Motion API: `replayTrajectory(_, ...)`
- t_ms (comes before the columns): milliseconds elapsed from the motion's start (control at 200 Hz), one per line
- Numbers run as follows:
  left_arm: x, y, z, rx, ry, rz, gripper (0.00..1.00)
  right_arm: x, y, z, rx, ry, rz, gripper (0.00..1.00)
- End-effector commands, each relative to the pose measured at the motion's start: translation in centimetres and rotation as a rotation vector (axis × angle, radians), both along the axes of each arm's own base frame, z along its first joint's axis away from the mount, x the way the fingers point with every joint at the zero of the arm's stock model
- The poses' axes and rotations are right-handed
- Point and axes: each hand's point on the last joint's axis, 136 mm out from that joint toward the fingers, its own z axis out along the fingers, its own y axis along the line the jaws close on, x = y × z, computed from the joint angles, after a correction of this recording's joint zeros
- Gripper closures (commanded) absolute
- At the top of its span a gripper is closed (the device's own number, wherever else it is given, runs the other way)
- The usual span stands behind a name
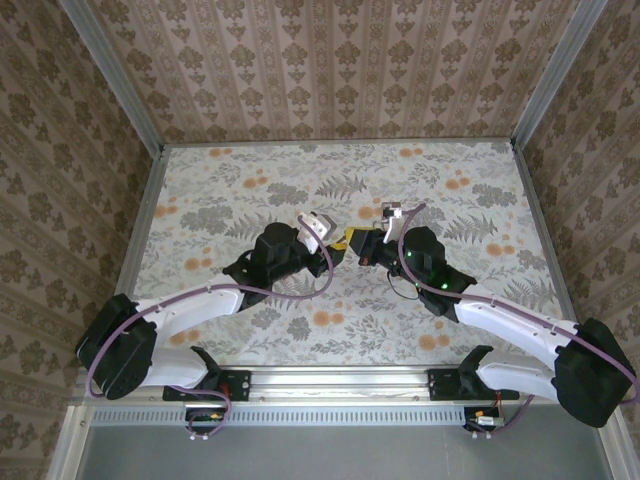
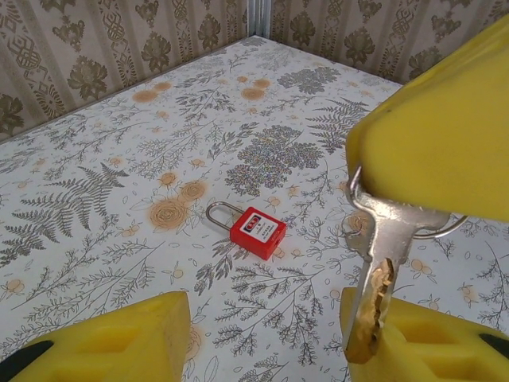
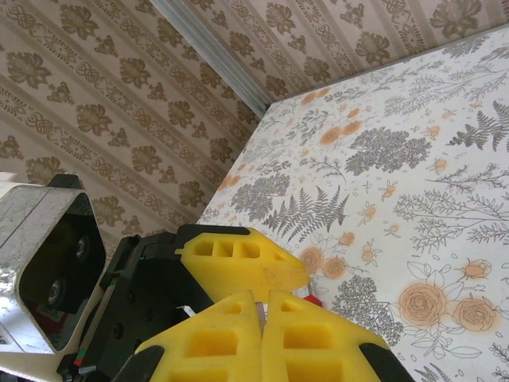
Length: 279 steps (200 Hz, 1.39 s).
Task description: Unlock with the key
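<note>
My right gripper (image 3: 261, 309) was clenched, its yellow foam pads pressed together on the key (image 2: 380, 263). The foam hid the key's head, so only the worn silver blade and a wire ring hung out. My left gripper (image 2: 266, 310) stood released, its fingers apart around the blade. Below, the red padlock (image 2: 258, 231) lay flat on the floral table (image 2: 119, 159). I could not tell whether its shackle was latched.

- This looks like a robot test cell in a lab, not a real home.
- Patterned walls (image 1: 330, 60) close in the bench (image 1: 230, 180) on three sides, like a booth.
- Bare metal posts (image 1: 112, 72) stand in the far corners.
- The bench has a flat floral print on top.
- Two arms (image 1: 190, 305) are bolted to a metal rail (image 1: 340, 383) at the near edge.
</note>
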Motion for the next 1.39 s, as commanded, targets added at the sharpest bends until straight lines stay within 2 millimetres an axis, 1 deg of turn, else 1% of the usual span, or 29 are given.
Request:
replayTrajectory(0, 2.3, 1.7, 1.6, -0.048, -0.029, 0.103, 0.43, -0.9, -0.4, -1.1, -0.054, 0.013, 0.004, 0.94)
replayTrajectory(160, 1.2, 1.5, 1.4, -0.071, -0.004, 0.062, 0.32, 0.4, -1.4, 0.9, -0.068, -0.046, -0.069, 0.95)
replayTrajectory(245, 0.8, 1.9, 1.5, -0.081, 0.001, 0.064, 0.28, 1.4, -2.0, 2.0, -0.069, -0.072, -0.107, 0.95)
replayTrajectory(315, 0.8, 2.9, 1.1, -0.077, 0.004, 0.091, 0.26, 2.1, -2.5, 2.6, -0.074, -0.089, -0.129, 0.95)
replayTrajectory(360, 1.2, 3.9, 0.7, -0.073, 0.009, 0.133, 0.24, 2.4, -2.9, 2.7, -0.086, -0.094, -0.147, 0.95)
replayTrajectory(425, 2.8, 6.5, -0.4, -0.059, 0.043, 0.261, 0.20, 2.7, -3.6, 2.7, -0.095, -0.096, -0.164, 0.95)
replayTrajectory(490, 4.8, 9.8, -2.5, -0.019, 0.124, 0.420, 0.17, 2.8, -3.9, 2.3, -0.108, -0.089, -0.171, 0.95)
replayTrajectory(540, 6.2, 12.2, -4.6, 0.012, 0.213, 0.526, 0.17, 2.7, -4.0, 1.9, -0.115, -0.084, -0.167, 0.95)
replayTrajectory(590, 7.4, 14.1, -6.8, 0.035, 0.300, 0.608, 0.17, 2.5, -4.0, 1.5, -0.121, -0.075, -0.163, 0.95)
replayTrajectory(635, 8.2, 15.0, -8.2, 0.033, 0.358, 0.632, 0.17, 2.3, -4.1, 1.1, -0.127, -0.067, -0.163, 0.95)
replayTrajectory(680, 8.8, 14.8, -9.2, 0.028, 0.393, 0.619, 0.17, 2.1, -4.1, 0.9, -0.129, -0.062, -0.159, 0.95)
replayTrajectory(685, 9.1, 15.2, -9.3, 0.026, 0.398, 0.631, 0.17, 2.1, -4.1, 0.9, -0.129, -0.062, -0.158, 0.95)
replayTrajectory(700, 9.6, 15.5, -9.7, 0.025, 0.411, 0.640, 0.17, 2.0, -4.2, 0.8, -0.131, -0.062, -0.157, 0.95)
replayTrajectory(775, 11.0, 15.1, -11.6, 0.037, 0.493, 0.602, 0.16, 1.7, -4.4, 0.5, -0.139, -0.054, -0.155, 0.95)
replayTrajectory(840, 11.7, 13.9, -12.7, 0.049, 0.543, 0.544, 0.16, 1.4, -4.6, 0.3, -0.148, -0.052, -0.152, 0.95)
replayTrajectory(895, 12.1, 13.5, -13.3, 0.052, 0.555, 0.529, 0.15, 1.1, -4.8, 0.2, -0.153, -0.052, -0.154, 0.95)
replayTrajectory(975, 12.3, 12.7, -13.4, 0.043, 0.566, 0.495, 0.14, 0.7, -5.2, 0.2, -0.155, -0.053, -0.158, 0.95)
replayTrajectory(1085, 11.4, 11.9, -13.8, 0.042, 0.605, 0.449, 0.14, 0.4, -5.3, -0.2, -0.163, -0.046, -0.152, 0.95)
replayTrajectory(1180, 10.0, 11.4, -14.5, 0.050, 0.645, 0.417, 0.15, 0.3, -5.4, -0.3, -0.164, -0.048, -0.151, 0.95)
replayTrajectory(1320, 7.9, 11.7, -16.2, 0.110, 0.703, 0.414, 0.17, 0.2, -5.3, -0.4, -0.162, -0.047, -0.142, 0.95)
replayTrajectory(1390, 7.2, 12.1, -16.6, 0.130, 0.711, 0.420, 0.18, 0.1, -5.3, -0.4, -0.160, -0.049, -0.140, 0.95)
